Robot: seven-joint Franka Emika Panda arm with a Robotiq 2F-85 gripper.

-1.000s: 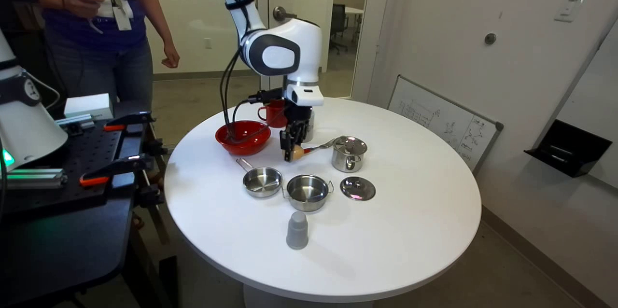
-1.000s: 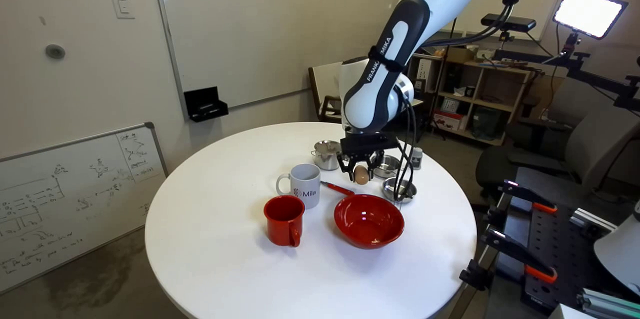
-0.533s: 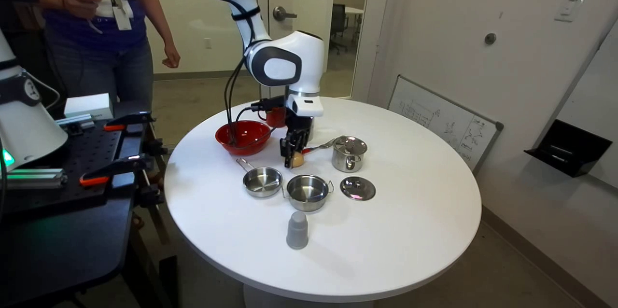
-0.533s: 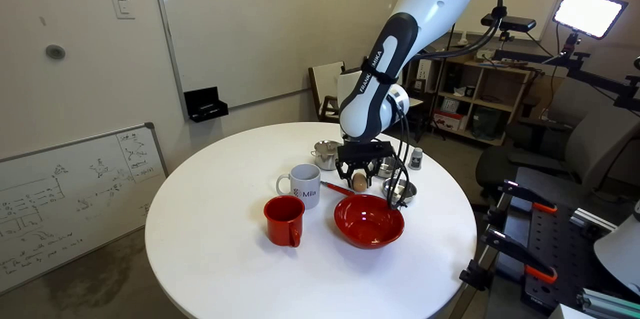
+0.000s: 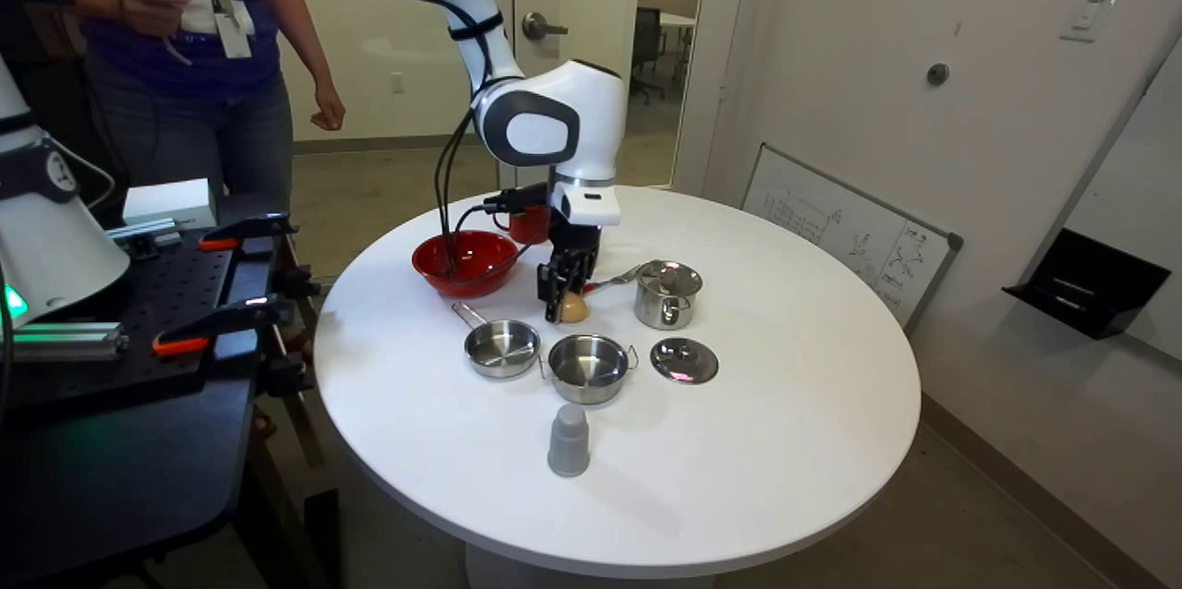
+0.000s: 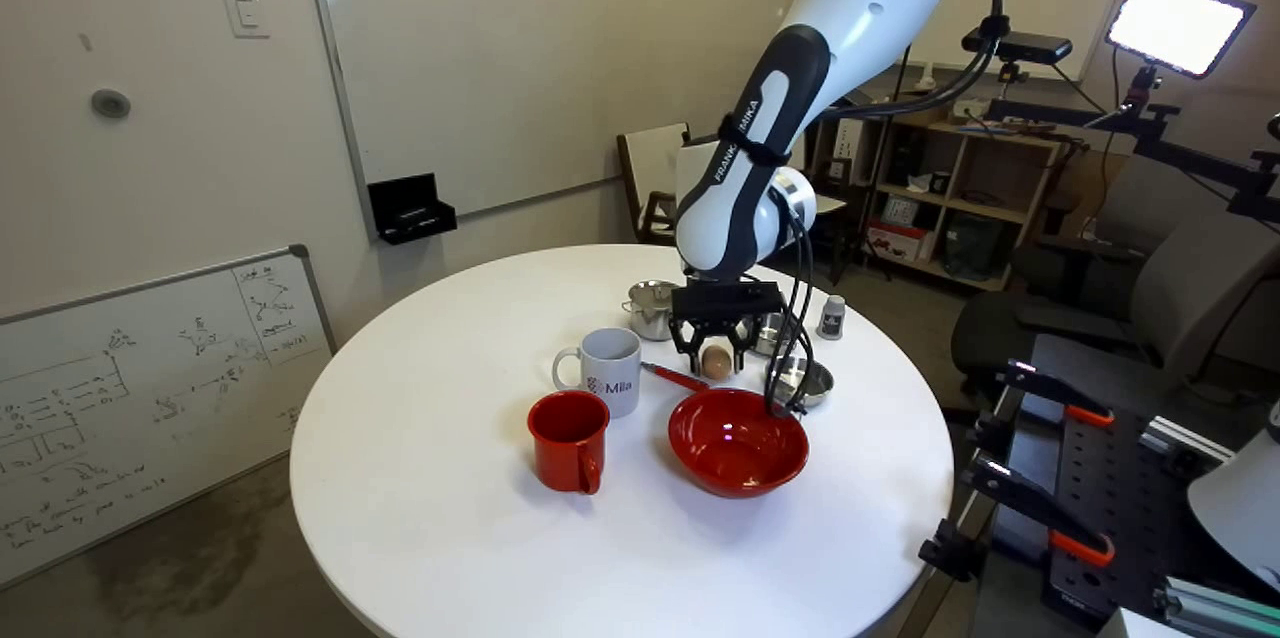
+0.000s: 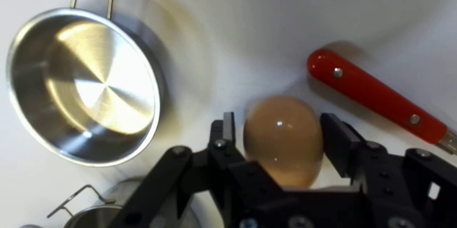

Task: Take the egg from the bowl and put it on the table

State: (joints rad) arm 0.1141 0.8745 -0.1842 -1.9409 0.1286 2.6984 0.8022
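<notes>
Gripper (image 7: pixel 278 129) hides egg (image 7: pixel 284 140) (partly); wrist view crops utensil (image 7: pixel 376 96).

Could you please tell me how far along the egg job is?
Done: the egg is out of the red bowl and appears to rest on the white table. In hand: the tool straddles it, open, a gap showing on one side. Left: probably lifting clear.

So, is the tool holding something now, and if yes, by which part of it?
Nothing is held: the tool stands open around the egg, and in the wrist view a gap shows on one side.
</notes>
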